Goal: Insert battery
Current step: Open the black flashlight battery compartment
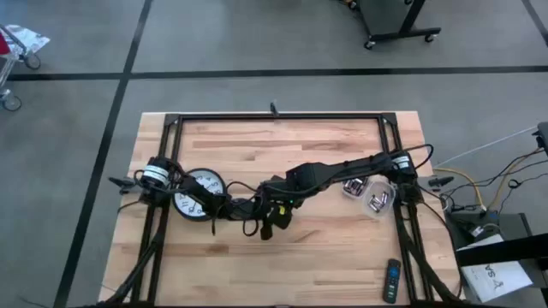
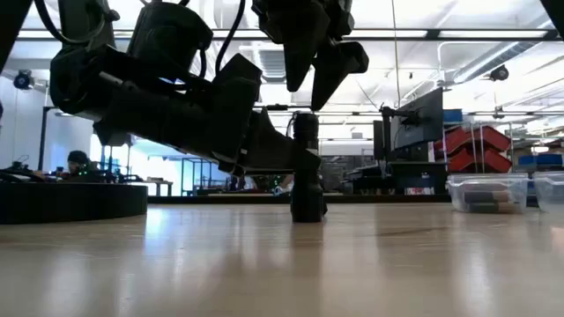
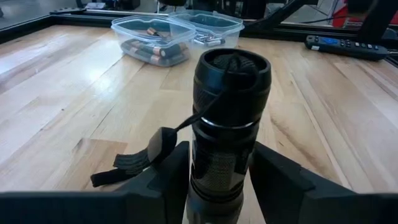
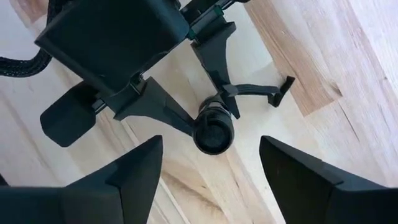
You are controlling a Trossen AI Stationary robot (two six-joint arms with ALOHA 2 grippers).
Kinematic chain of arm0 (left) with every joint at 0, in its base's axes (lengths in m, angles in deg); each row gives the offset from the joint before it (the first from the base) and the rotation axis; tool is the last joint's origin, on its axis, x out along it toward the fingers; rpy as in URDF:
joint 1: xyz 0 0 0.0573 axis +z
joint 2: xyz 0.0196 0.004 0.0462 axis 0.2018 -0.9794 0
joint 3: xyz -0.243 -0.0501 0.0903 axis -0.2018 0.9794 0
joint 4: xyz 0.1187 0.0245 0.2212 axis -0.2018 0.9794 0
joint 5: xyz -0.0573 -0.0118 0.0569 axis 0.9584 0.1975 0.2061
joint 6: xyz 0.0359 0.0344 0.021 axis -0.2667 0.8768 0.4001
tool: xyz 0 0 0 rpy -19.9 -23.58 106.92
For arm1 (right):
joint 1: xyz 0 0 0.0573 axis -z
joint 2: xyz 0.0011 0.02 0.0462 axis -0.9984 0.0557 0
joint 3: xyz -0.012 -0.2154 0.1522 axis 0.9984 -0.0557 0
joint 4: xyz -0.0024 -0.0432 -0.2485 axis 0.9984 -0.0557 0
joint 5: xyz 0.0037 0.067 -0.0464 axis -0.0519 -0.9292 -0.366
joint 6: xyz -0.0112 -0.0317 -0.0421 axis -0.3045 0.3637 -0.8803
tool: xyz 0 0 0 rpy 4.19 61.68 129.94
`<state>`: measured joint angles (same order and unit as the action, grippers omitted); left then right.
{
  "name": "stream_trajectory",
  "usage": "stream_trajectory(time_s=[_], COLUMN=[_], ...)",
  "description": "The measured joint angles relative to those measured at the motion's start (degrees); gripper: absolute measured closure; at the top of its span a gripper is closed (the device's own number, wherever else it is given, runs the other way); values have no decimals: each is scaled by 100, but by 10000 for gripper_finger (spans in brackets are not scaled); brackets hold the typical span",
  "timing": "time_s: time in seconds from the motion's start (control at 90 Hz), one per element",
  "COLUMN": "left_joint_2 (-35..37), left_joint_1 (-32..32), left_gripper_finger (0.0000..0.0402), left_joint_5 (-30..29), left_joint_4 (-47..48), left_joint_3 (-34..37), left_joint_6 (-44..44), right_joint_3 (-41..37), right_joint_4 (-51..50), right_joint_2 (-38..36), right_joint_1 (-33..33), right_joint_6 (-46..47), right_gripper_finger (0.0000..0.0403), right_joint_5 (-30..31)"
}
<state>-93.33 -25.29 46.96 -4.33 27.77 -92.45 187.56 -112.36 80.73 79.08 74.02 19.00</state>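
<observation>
A black flashlight [image 3: 229, 124] stands upright on the wooden table [image 1: 342, 265], clamped around the middle of its body between the fingers of the left gripper [image 3: 221, 180]. Its top end faces up, with a cap or rim visible and a wrist strap [image 3: 134, 163] draped over a finger of that gripper.

The right gripper [image 4: 208, 180] hangs directly above the flashlight, fingers spread wide and holding nothing. Seen from level with the table, its fingers point down just over the flashlight's top without touching it.

The task looks to be at an early or middle stage. The flashlight is steadied, but no battery is in either gripper. The right wrist view looks straight down onto the flashlight's top; whether that end is open or capped cannot be told, so it is unclear if a battery is already inside.

Two clear tubs [image 3: 177, 34] holding batteries sit well beyond the left gripper, near the table's far edge. A remote [image 1: 391, 281] lies apart from both grippers.
</observation>
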Motion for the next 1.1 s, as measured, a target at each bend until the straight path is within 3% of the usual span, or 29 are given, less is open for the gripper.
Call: stream_trajectory(time_s=[0.433, 0.8, 1.1], left_joint_2=[2, 2, 2], left_joint_1=[0, 0, -1], left_gripper_finger=[278, 259, 248], left_joint_5=[-1, 1, 1], left_joint_4=[0, 4, 2], left_joint_3=[-2, -2, -2], left_joint_6=[0, 1, -1], right_joint_3=[0, 0, 0], right_joint_4=[7, 17, 24], right_joint_2=[0, -2, -2], right_joint_1=[0, 13, -13], right_joint_6=[-34, -80, -487], right_gripper_finger=[167, 151, 163], right_joint_5=[0, 4, 7])
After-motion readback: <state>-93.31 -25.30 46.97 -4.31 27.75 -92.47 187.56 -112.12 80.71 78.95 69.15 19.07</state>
